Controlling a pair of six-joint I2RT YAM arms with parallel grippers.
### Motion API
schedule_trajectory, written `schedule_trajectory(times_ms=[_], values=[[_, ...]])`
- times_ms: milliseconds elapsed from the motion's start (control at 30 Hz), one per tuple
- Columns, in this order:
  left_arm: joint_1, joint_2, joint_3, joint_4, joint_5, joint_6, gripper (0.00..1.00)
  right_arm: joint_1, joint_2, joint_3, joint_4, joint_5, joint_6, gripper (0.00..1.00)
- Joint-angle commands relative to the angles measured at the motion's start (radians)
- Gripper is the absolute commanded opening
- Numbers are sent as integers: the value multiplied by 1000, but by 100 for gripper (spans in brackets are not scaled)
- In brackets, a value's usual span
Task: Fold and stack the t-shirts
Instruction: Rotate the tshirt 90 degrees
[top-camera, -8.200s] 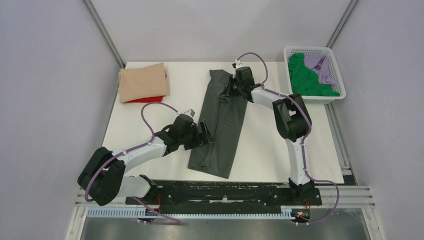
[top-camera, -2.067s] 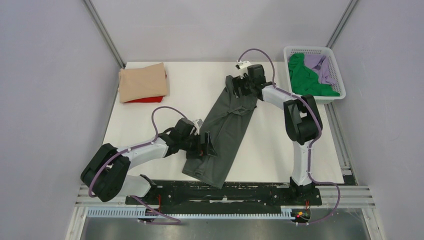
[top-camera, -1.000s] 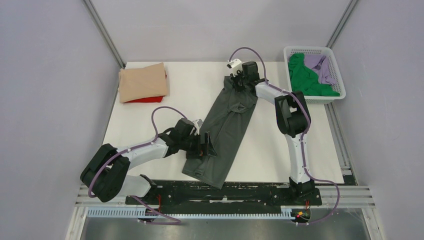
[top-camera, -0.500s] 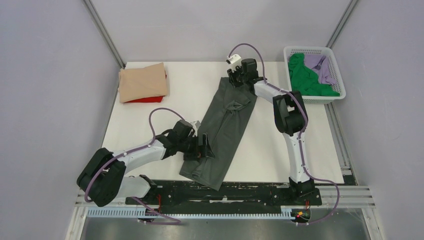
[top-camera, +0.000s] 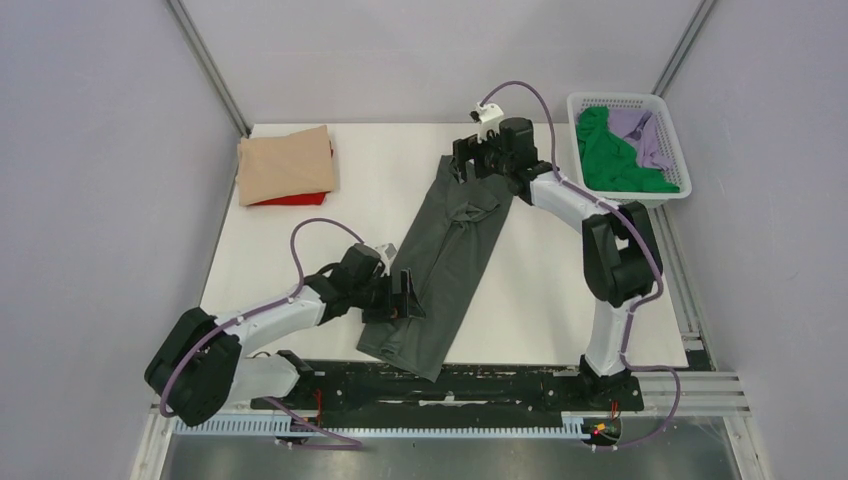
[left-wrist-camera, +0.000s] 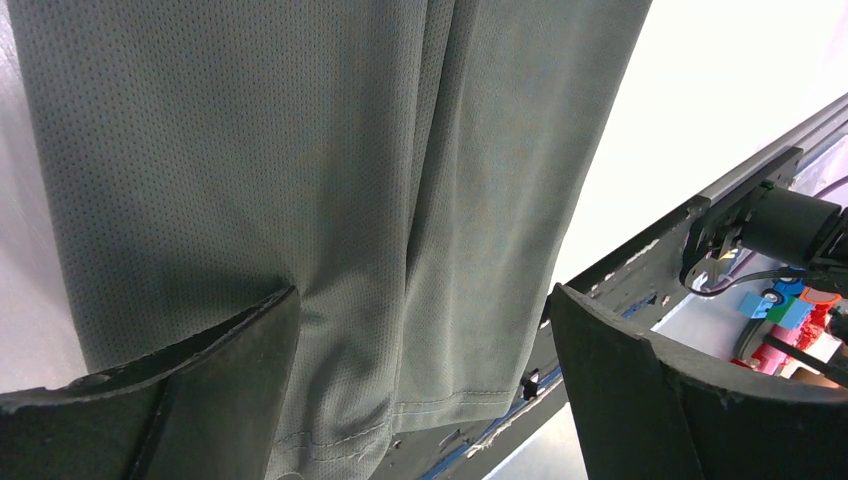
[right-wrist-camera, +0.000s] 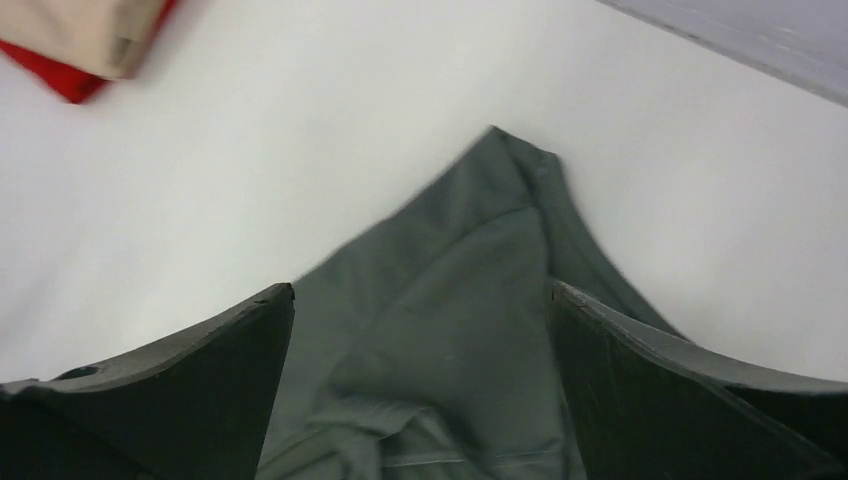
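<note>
Right end effector (top-camera: 472, 163) at the grey shirt's (top-camera: 458, 240) 12 o'clock end and left end effector (top-camera: 403, 298) near 6 o'clock both gape empty, seemingly placed to halve it

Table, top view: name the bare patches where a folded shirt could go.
Bare table lies between the tan t-shirt and the dark grey t-shirt, and again between that shirt and the right arm. Crowded: the grey shirt's diagonal, with the left gripper and right gripper over its ends.
</note>
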Motion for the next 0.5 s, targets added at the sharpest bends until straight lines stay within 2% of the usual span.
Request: schedule_trajectory(times_ms=[0,267,467], values=[[-4,-41,-13,10,-10,-13,100,45,-109,-139,122,-198,199,98],[-4,-78,-27,20,-11,-5,100,105,-39,-211,143,-177,278,98],[-5,-74,-48,28,-3,-10,100,105,-46,-312,130,-40,285,98]])
